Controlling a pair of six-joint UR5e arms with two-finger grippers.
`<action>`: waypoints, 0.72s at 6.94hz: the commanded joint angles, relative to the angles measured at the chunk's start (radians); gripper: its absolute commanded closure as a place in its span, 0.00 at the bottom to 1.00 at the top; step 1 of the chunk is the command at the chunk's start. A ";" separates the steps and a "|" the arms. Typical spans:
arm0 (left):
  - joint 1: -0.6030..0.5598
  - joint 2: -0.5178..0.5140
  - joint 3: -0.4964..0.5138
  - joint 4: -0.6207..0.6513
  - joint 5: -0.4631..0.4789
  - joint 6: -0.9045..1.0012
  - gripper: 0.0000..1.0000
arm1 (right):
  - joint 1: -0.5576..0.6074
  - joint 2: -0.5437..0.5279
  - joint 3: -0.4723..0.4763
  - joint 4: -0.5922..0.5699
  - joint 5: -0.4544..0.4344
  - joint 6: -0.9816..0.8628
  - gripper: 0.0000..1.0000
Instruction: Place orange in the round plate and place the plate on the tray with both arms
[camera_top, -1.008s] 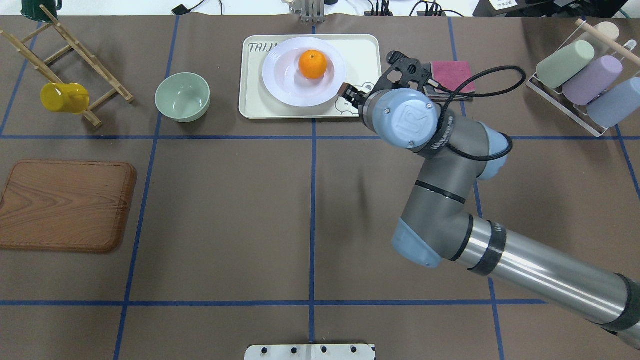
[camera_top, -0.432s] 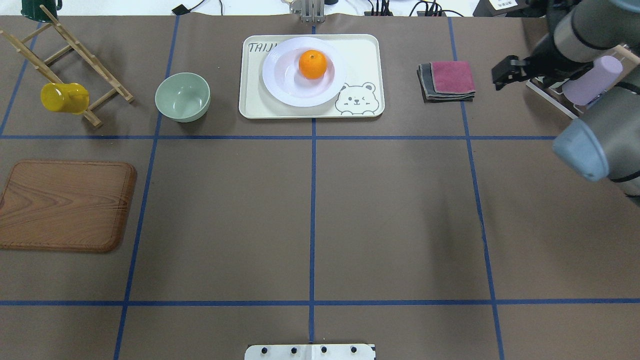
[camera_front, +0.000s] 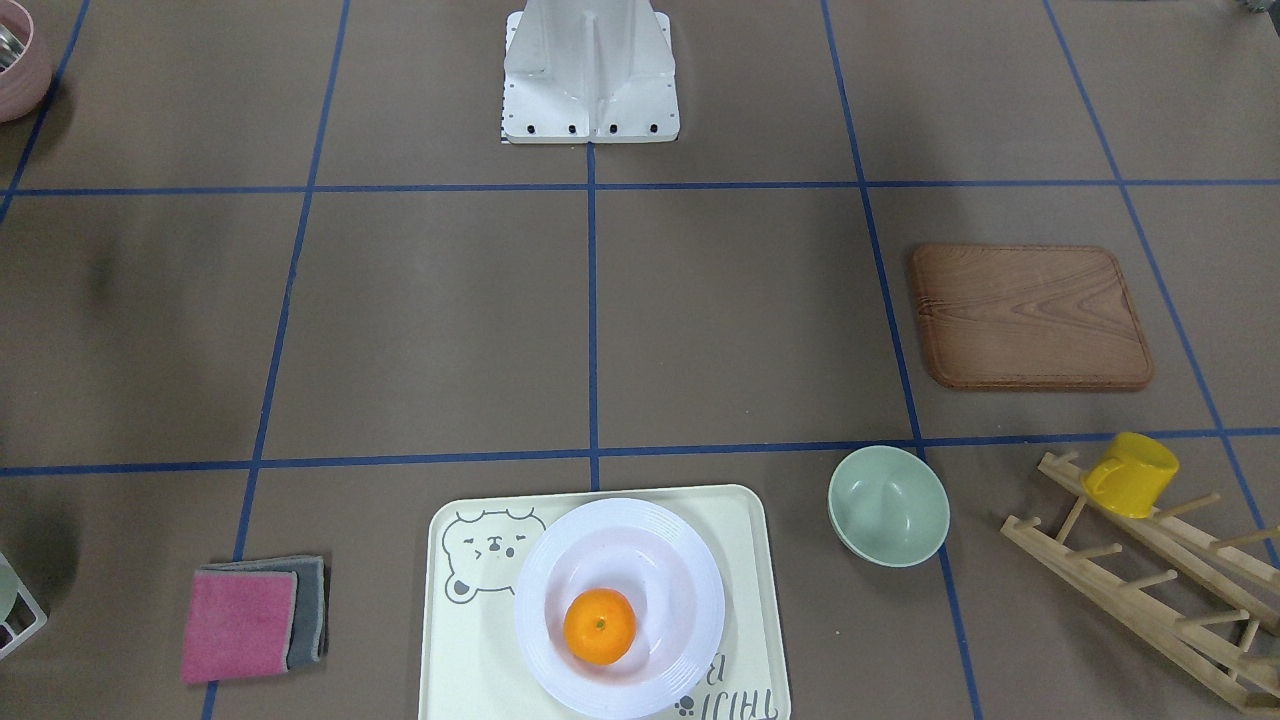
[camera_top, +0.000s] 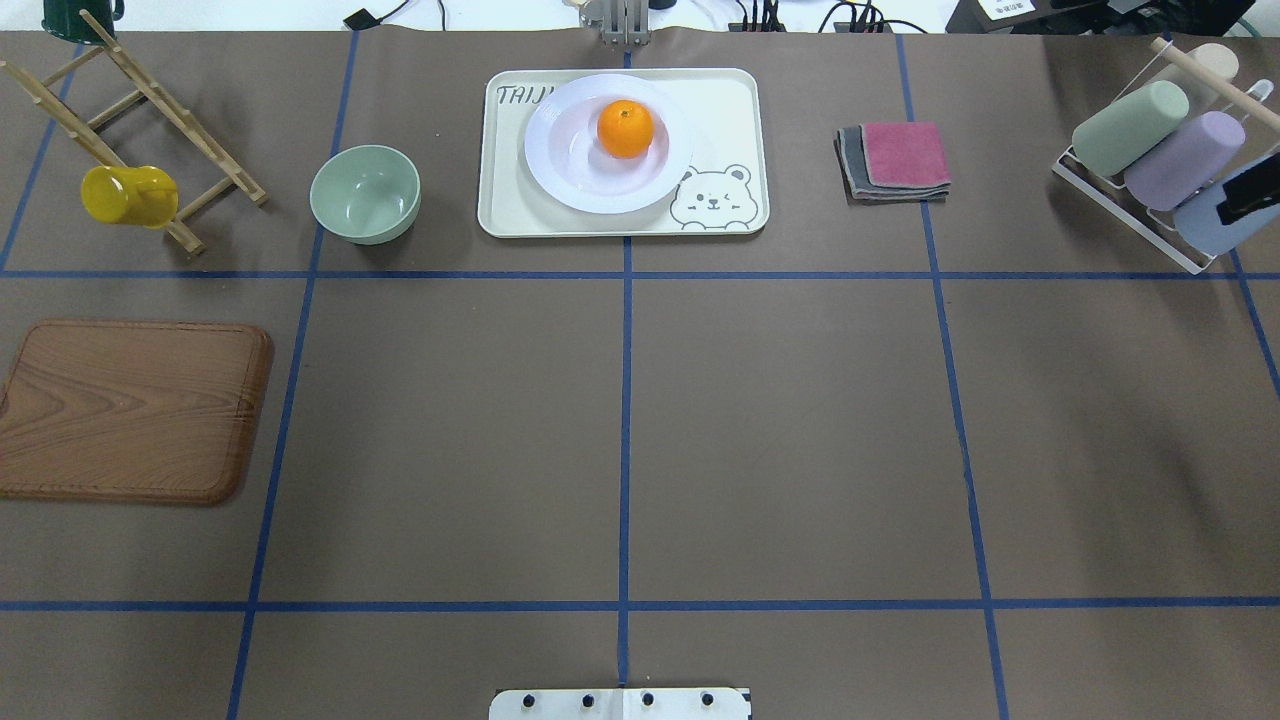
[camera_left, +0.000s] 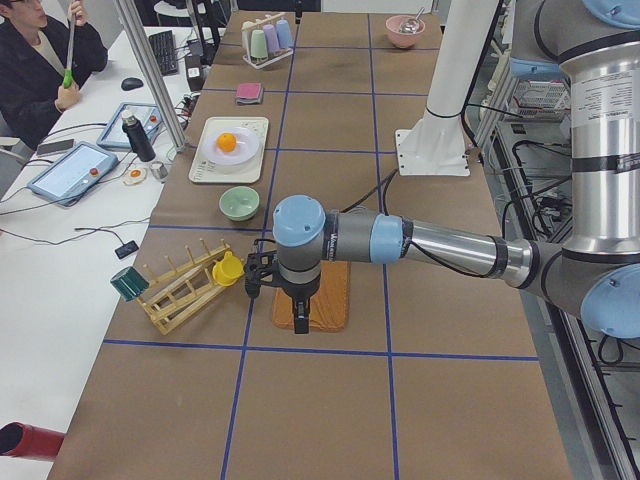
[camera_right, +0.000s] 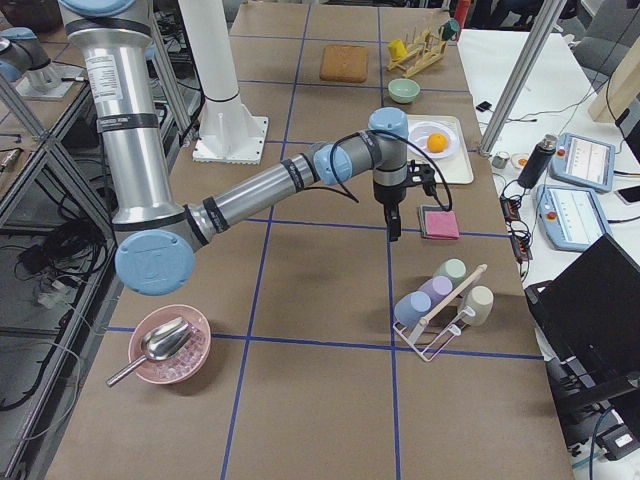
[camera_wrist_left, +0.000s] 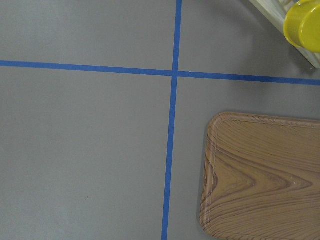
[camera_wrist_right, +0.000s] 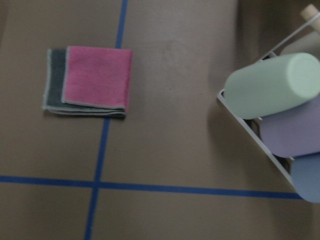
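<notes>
The orange (camera_top: 625, 128) lies in the sunken centre of the white round plate (camera_top: 560, 170), and the plate rests on the cream bear tray (camera_top: 725, 110) at the table's far middle. The front-facing view shows the same: orange (camera_front: 599, 626), plate (camera_front: 690, 570), tray (camera_front: 460, 660). No gripper touches them. My left gripper (camera_left: 301, 325) points down over the wooden board; I cannot tell if it is open or shut. My right gripper (camera_right: 392, 232) hangs beside the folded cloths, only a black corner (camera_top: 1248, 198) showing overhead; its state is unclear.
A pale-green bowl (camera_top: 365, 193) stands left of the tray. A wooden rack with a yellow cup (camera_top: 128, 195) and a wooden board (camera_top: 130, 410) are at the left. Folded cloths (camera_top: 895, 160) and a rack of pastel cups (camera_top: 1160, 160) are at the right. A person (camera_left: 40, 60) sits beyond the far edge.
My right arm has drawn back from the tray's right side to the table's far right, almost out of the overhead view. Plate, orange and tray have not moved.
</notes>
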 joint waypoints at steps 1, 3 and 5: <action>0.002 0.020 0.000 -0.002 0.005 -0.004 0.01 | 0.176 -0.167 0.002 0.001 0.100 -0.190 0.00; 0.002 0.022 -0.007 -0.004 0.004 -0.004 0.01 | 0.237 -0.251 0.005 0.002 0.102 -0.196 0.00; 0.003 0.040 -0.009 -0.004 0.005 -0.004 0.01 | 0.242 -0.252 0.004 0.004 0.099 -0.196 0.00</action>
